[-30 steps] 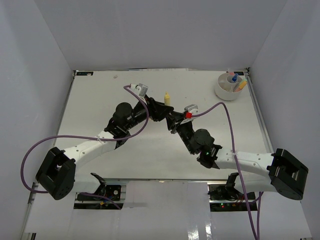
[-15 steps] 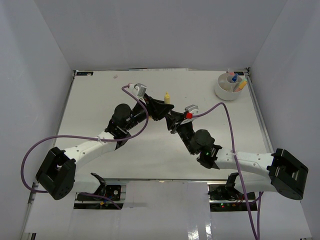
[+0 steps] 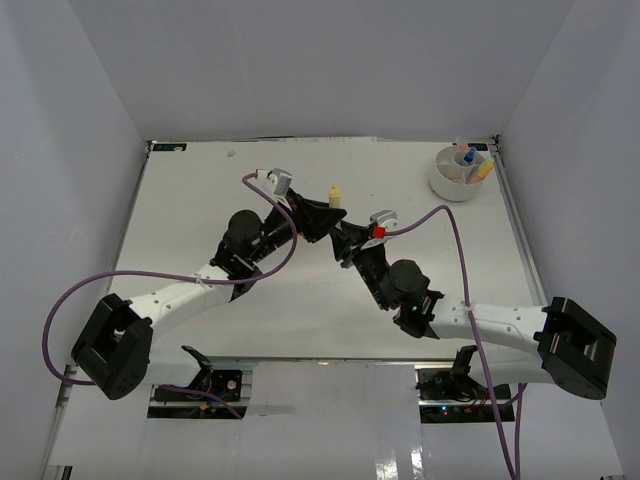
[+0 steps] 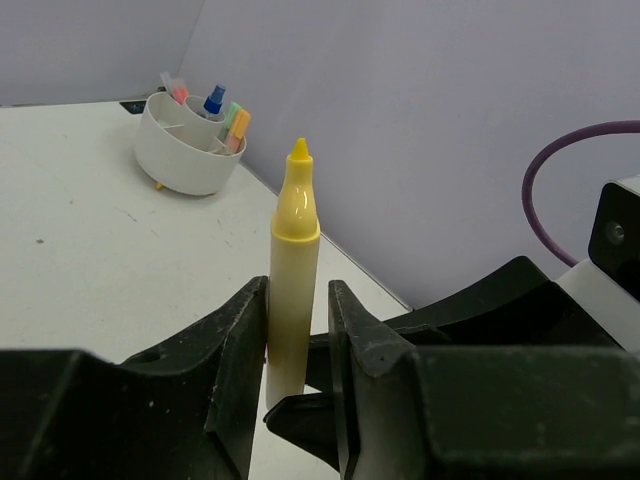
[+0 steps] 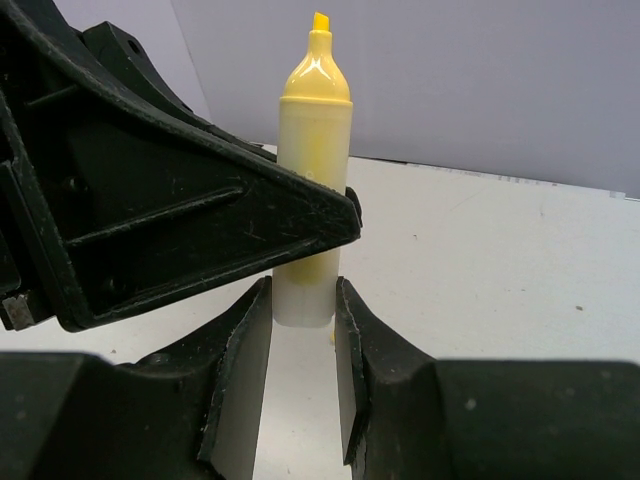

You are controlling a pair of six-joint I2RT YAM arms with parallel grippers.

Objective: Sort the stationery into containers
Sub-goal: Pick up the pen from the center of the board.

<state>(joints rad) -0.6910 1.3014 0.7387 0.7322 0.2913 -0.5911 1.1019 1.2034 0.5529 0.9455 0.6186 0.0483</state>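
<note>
One yellow highlighter, uncapped, pale-bodied, stands upright, clamped between both the left gripper and right gripper. Far beyond them sits one white tub holding four visible pens.

Each arm has white link housings, black joint modules and a large black base block. A purple cable loops from each base to a grey wrist camera. The left gripper and right gripper have black, wedge-shaped, scuffed fingers. A red part sits on the right wrist.
</note>
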